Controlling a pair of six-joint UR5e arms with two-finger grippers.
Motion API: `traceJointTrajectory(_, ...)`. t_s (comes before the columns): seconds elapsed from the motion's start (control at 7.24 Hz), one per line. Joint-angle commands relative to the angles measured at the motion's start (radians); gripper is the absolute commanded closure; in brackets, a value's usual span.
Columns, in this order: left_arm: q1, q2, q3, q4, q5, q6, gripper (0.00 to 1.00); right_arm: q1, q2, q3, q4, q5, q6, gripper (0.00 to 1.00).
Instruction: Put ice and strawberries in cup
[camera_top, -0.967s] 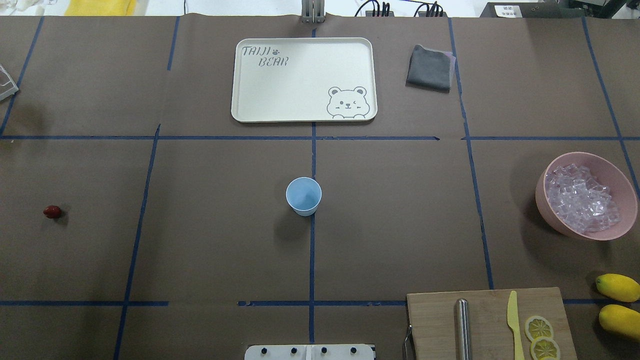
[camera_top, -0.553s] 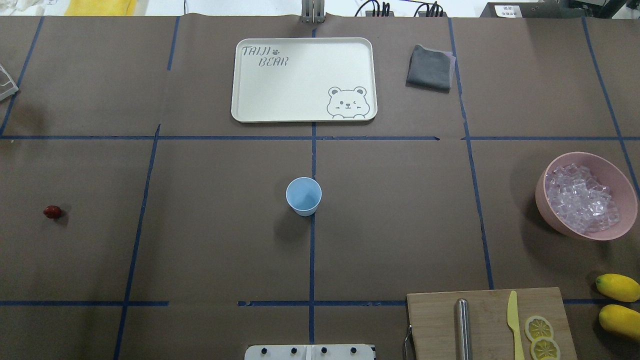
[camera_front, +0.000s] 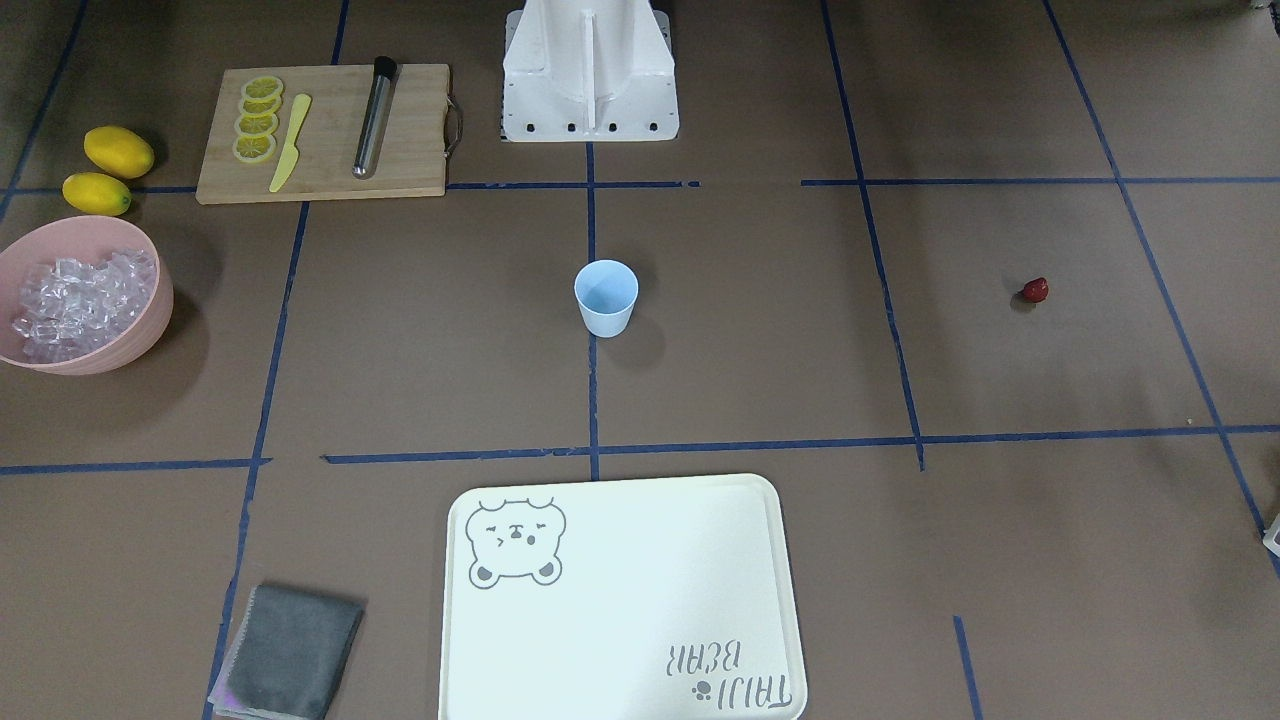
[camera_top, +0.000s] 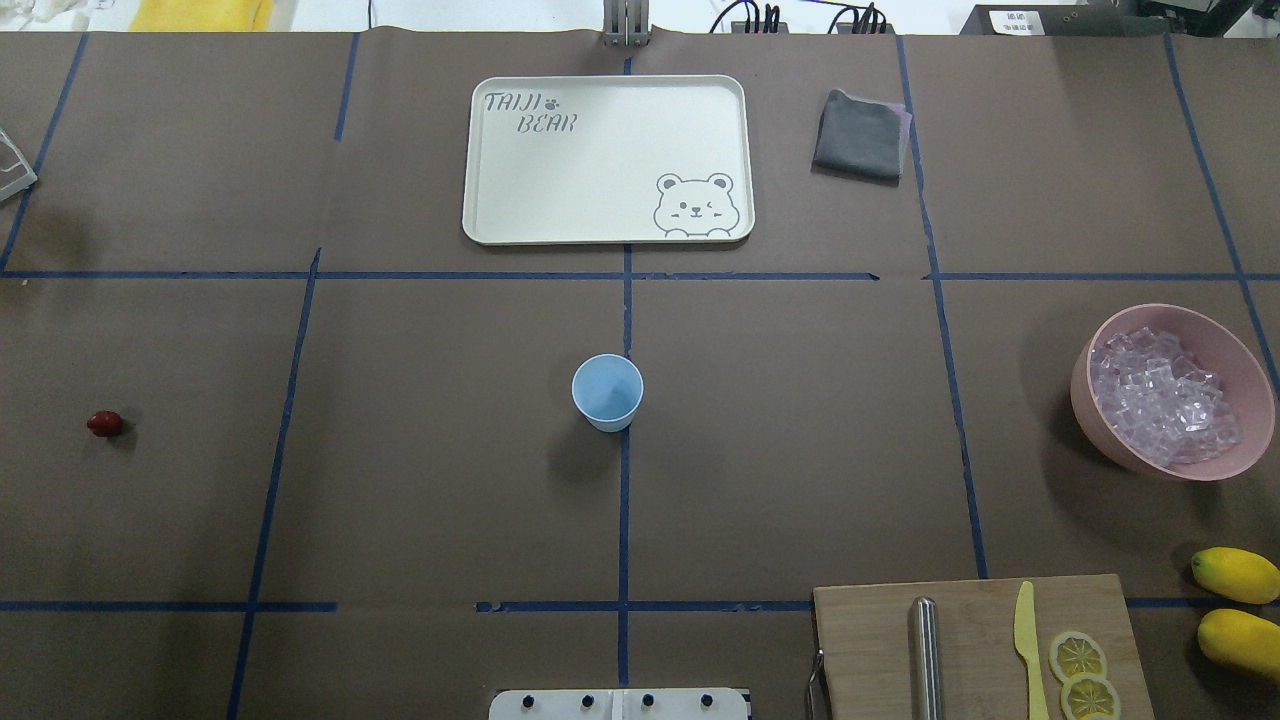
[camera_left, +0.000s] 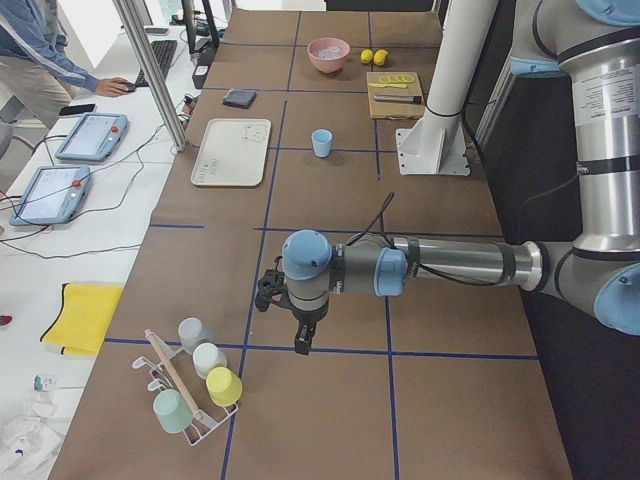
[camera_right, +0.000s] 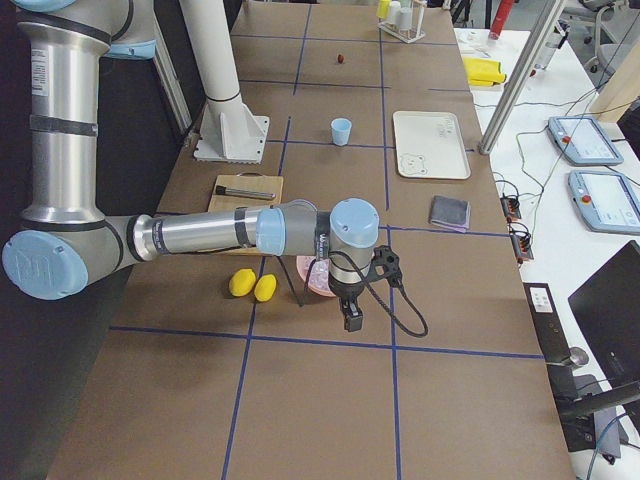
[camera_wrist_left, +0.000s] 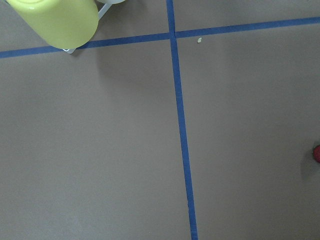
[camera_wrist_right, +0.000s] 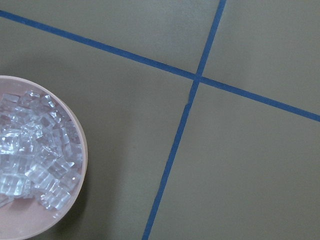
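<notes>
Since both grippers show only in the side views, you cannot tell whether either one is wide or narrow, and your wrist cameras catch no fingers.

Your left gripper (camera_left: 301, 338) hangs low over the left end of the worktop (camera_top: 450, 480), pointing down. A rack (camera_left: 190, 400) of mugs stands near it, and a yellow-green mug (camera_wrist_left: 55, 20) fills the top corner of the left wrist view. The strawberry (camera_top: 104, 424) lies on the bare worktop near this gripper, on the side away from the rack. The arm hides it in the left side view, and the wrist camera shows only a red sliver at its right edge.

Your right gripper (camera_right: 351, 316) hangs at the other end, pointing down beside the far rim of the pink bowl (camera_top: 1230, 340), which it partly hides in the right side view. The ice (camera_top: 1160, 397) is heaped in that bowl, just beside and below the gripper. Two lemons (camera_top: 1235, 575) lie near it on the robot's side, and past them is a board (camera_top: 975, 640) carrying a knife (camera_top: 1027, 640), lemon slices (camera_top: 1078, 656) and a metal rod (camera_top: 926, 655).

The cup (camera_top: 607, 392) stands upright on the centre tape line, between the two grippers and well apart from both. Beyond it from the robot lie a tray (camera_top: 600, 150) and a grey cloth (camera_top: 858, 135).
</notes>
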Motion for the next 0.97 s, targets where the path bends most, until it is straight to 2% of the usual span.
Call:
traceJointTrajectory(0.0,0.003,-0.054,0.021,-0.011,-0.002,-0.002,0.0,-0.013,-0.005,0.066,-0.007,0.02,0.003,0.0)
traceJointTrajectory(0.14,0.002,-0.043,0.008,-0.014,-0.025,0.001,0.0,-0.032,-0.006,0.077,0.0,0.095,0.006,0.0)
traceJointTrajectory(0.28,0.002,-0.042,0.009,-0.014,-0.041,0.001,0.0,-0.095,-0.006,0.115,0.004,0.132,0.029,0.01)
traceJointTrajectory(0.41,0.003,-0.045,0.014,-0.014,-0.042,0.001,0.0,-0.158,-0.006,0.164,0.007,0.125,0.171,0.01)
traceJointTrajectory(0.55,0.003,-0.049,0.012,-0.014,-0.042,0.001,0.0,-0.219,-0.037,0.179,0.092,0.099,0.288,0.01)
traceJointTrajectory(0.69,0.003,-0.049,0.009,-0.014,-0.042,0.001,0.0,-0.265,-0.122,0.176,0.24,0.043,0.336,0.01)
traceJointTrajectory(0.83,0.003,-0.049,0.011,-0.014,-0.042,0.001,0.0,-0.326,-0.159,0.173,0.395,0.028,0.49,0.01)
